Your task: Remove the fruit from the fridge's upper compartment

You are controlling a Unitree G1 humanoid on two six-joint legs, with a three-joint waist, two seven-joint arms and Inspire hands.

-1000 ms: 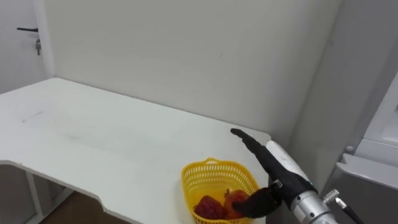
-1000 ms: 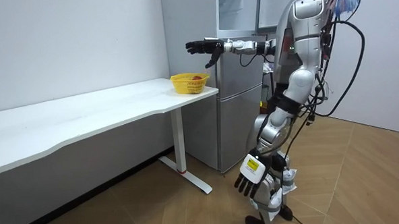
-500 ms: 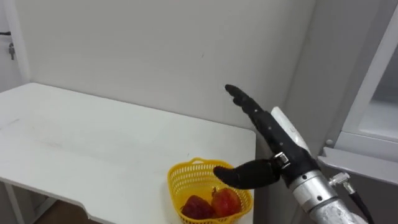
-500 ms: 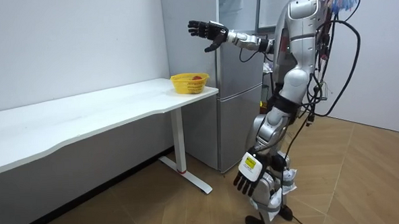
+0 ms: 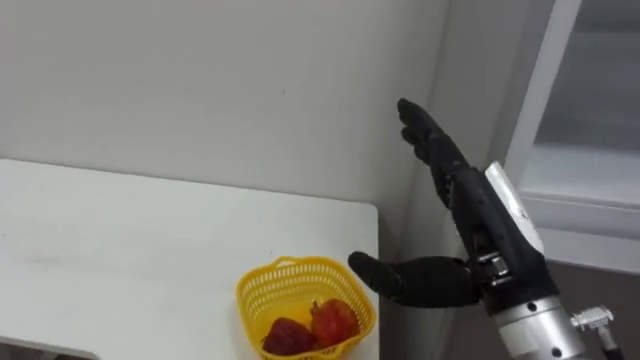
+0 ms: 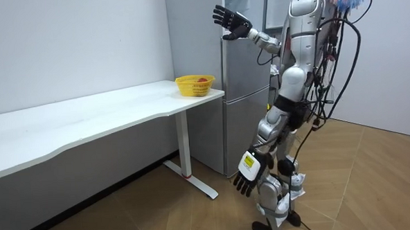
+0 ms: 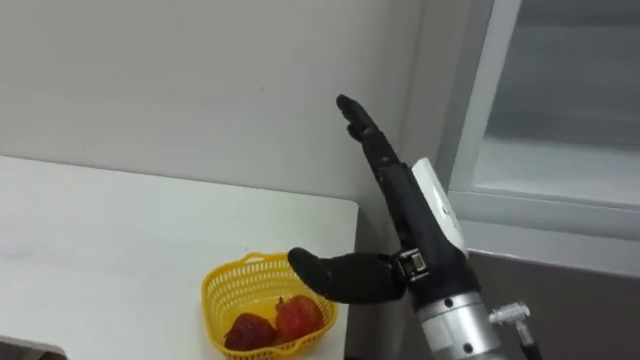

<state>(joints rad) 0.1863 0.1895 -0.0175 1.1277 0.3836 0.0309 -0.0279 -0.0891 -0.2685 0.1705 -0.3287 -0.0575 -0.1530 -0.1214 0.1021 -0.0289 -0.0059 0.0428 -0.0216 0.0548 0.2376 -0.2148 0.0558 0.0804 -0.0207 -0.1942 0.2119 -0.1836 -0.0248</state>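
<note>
My right hand point(image 5: 472, 228) is raised with fingers straight and thumb spread, open and holding nothing. It is up beside the grey fridge's point(image 5: 470, 70) side, just left of the white frame of the upper compartment point(image 5: 548, 90). In the room view the right hand point(image 6: 231, 22) is level with the fridge's point(image 6: 248, 71) upper part. A yellow basket point(image 5: 262, 283) with red fruit point(image 5: 310, 328) sits below the hand at the table's corner. My left hand point(image 6: 248, 174) hangs low by my legs, fingers relaxed.
The white table point(image 5: 150, 230) runs off to the left along a plain wall. Its right edge ends close to the fridge. In the room view I stand on a wooden floor in front of the fridge, with the table point(image 6: 87, 120) at the room view's left.
My right hand has risen from above the basket to the height of the upper fridge. The view has swung right, showing more of the fridge. My left hand has swung slightly.
</note>
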